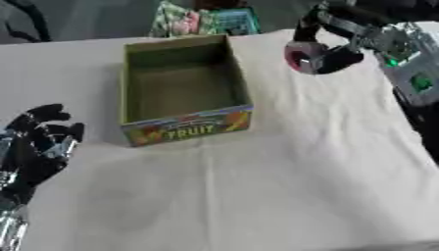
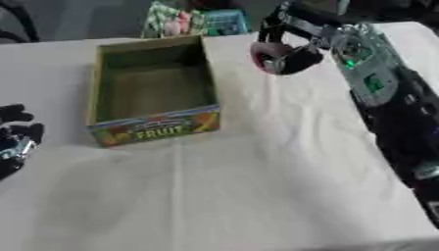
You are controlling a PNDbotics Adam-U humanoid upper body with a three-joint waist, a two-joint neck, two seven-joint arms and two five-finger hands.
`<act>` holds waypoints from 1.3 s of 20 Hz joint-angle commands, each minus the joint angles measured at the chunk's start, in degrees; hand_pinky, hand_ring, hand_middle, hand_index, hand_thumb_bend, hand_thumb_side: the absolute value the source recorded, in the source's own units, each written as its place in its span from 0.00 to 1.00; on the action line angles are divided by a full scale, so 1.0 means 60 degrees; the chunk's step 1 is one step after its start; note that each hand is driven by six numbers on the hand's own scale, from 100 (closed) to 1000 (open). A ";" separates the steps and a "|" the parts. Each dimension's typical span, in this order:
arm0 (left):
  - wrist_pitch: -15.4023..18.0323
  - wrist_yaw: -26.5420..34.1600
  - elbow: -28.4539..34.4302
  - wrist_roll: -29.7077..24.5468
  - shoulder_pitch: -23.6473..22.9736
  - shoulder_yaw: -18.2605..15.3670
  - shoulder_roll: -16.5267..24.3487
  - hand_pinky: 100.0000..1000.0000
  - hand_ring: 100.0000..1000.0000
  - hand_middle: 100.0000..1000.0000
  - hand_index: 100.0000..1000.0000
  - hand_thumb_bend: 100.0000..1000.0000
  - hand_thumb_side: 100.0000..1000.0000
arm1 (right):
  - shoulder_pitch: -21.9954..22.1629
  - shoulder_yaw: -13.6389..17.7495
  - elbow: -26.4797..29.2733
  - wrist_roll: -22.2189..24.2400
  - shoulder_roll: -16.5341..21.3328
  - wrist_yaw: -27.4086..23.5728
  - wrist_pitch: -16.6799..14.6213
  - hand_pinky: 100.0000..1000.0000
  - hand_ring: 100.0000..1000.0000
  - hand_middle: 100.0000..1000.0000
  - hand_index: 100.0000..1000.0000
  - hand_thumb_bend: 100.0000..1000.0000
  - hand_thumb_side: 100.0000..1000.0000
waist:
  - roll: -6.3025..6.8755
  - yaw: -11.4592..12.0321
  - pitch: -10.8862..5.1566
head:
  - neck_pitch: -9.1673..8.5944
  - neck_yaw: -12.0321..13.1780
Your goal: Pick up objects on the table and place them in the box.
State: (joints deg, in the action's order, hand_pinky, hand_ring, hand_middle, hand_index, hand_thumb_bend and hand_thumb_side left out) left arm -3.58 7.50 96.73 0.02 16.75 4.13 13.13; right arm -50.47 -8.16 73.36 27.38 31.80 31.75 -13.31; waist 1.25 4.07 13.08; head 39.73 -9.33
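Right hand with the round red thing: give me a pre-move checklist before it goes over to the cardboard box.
1. Grasp: the black right hand has its fingers curled round the round red and grey object. Ok.
2. Clearance: the object looks lifted off the white tablecloth. Cannot tell by how much.
3. Target: the open green cardboard box marked FRUIT stands upright, with nothing visible inside. Ok.
4. Path: bare cloth lies between hand and box, with the near box wall to clear. Ok.
5. Left hand: it rests open at the left edge, away from the box. Ok.
6. What the object is: cannot tell.
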 commanded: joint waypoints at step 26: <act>-0.0016 0.0049 0.0220 -0.0213 0.0288 0.0182 0.0059 0.54 0.53 0.58 0.72 0.31 0.00 | -0.2175 0.0799 -0.4645 -0.3005 -0.3619 0.4827 0.0383 0.93 0.95 0.96 1.00 0.43 0.32 | -0.0027 0.0957 -0.0048 | -0.0268 -0.0872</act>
State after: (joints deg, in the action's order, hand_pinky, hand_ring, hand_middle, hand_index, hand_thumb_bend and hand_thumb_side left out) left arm -3.79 7.59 96.79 -1.18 17.77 5.38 13.08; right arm -62.00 -3.84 43.87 9.22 9.33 59.90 -11.17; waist 0.93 9.73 13.77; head 38.69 -14.55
